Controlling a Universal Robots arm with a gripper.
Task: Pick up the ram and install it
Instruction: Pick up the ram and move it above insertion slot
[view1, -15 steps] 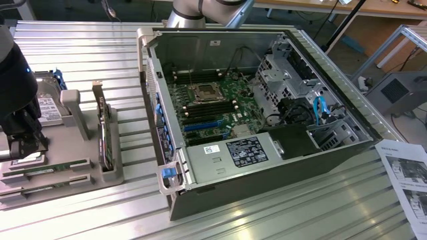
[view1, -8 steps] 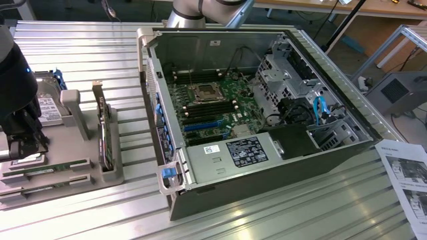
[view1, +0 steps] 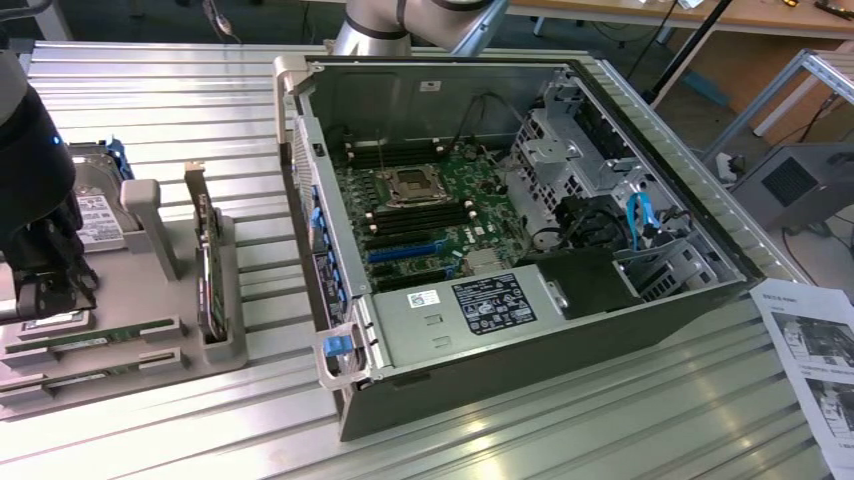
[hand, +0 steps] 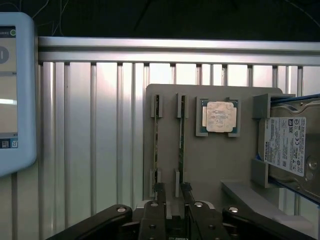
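The gripper hangs low over the grey holder, which sits on the ribbed metal bench at the exterior view's left. Its jaws stand a little apart, with a strip of holder showing between the fingertips. As far as I can make out they pinch nothing. Both ram sticks lie on edge in their own slots of the holder, side by side and parallel. The fingertips are down at one end of the pair, though I can't tell whether they touch either stick.

In the exterior view the same two sticks show as thin green strips at the near end of the holder, just below the arm's dark wrist end. A square silver processor chip rests in its recess beside the sticks. Past it a hard drive stands in its cradle. A dark expansion card stands upright on the side of the holder towards the computer case.

The case lies open on its side in the middle of the bench, well apart from the holder, with the green motherboard exposed and the power supply at its near end. A printed sheet lies at the exterior view's right. The wrist view catches the edge of a light-blue-framed screen.
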